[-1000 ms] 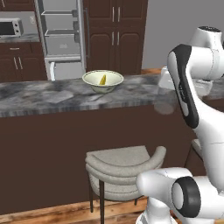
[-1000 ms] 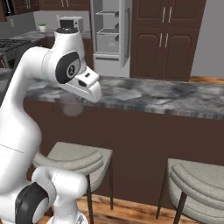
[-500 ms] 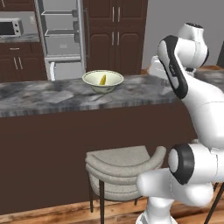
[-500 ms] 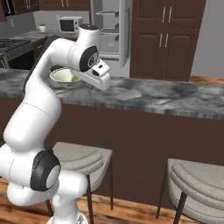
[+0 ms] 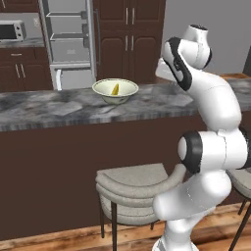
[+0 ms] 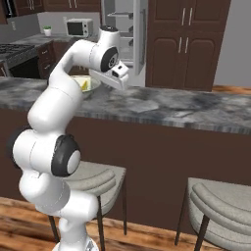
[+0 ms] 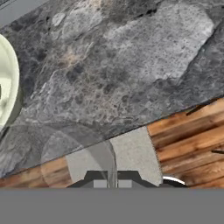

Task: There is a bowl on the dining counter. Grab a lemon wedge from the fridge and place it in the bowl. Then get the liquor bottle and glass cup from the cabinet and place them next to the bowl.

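The pale bowl point(image 5: 115, 91) stands on the grey marbled dining counter point(image 5: 44, 110) with a yellow lemon wedge point(image 5: 114, 89) in it. My gripper point(image 6: 110, 82) hangs over the counter just right of the bowl point(image 6: 87, 84), a little above the stone, pointing down. In the hand view its fingertips point(image 7: 99, 178) grip the clear glass cup between them, and the bowl's rim point(image 7: 8, 87) curves in at the left edge. Behind the counter the fridge point(image 5: 68, 46) stands with its door open. The liquor bottle is out of view.
Pale round-backed stools point(image 5: 135, 188) point(image 6: 223, 206) stand at the counter's dark wood front. Tall dark wood cupboards point(image 5: 130, 41) flank the fridge. A microwave point(image 6: 79, 27) and a stove point(image 6: 17, 51) sit at the far left. Counter top point(image 6: 186, 110) stretches right of the hand.
The arm has straightened and swung in over the counter. The hand has risen and drifted a little right of the bowl, still shut on the glass cup. The bowl and lemon wedge have not moved.
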You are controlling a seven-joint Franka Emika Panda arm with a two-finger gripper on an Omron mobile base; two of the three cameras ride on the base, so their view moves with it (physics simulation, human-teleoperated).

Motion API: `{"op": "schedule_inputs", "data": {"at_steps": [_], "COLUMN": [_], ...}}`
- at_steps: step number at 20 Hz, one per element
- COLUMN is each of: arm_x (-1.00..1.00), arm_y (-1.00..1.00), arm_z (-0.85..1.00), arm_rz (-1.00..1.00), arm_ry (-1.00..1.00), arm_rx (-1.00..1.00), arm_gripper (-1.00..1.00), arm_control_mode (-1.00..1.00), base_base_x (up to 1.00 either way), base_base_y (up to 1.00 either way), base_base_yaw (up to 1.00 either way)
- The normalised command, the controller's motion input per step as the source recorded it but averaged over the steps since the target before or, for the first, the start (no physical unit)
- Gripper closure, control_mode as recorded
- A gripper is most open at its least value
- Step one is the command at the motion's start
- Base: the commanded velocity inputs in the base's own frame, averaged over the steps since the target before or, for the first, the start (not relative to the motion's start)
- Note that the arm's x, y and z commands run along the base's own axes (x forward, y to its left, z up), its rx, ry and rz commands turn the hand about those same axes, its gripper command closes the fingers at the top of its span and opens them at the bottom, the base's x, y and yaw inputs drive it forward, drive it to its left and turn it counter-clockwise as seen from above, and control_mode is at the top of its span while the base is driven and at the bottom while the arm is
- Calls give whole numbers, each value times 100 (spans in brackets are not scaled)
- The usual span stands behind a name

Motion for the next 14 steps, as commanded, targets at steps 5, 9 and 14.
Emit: {"op": "schedule_inputs", "data": {"at_steps": [5, 9, 14], "arm_x": [71, 70, 31], "arm_y": [0, 4, 3], "arm_z": [-32, -41, -28], "arm_rz": [0, 0, 0], "arm_ry": [0, 0, 0], "arm_rx": [0, 0, 0], "arm_gripper": [100, 100, 100], "arm_control_mode": [-100, -100, -100], "base_base_x": [0, 0, 0], "base_base_y": [0, 0, 0], "base_base_yaw": [0, 0, 0]}}
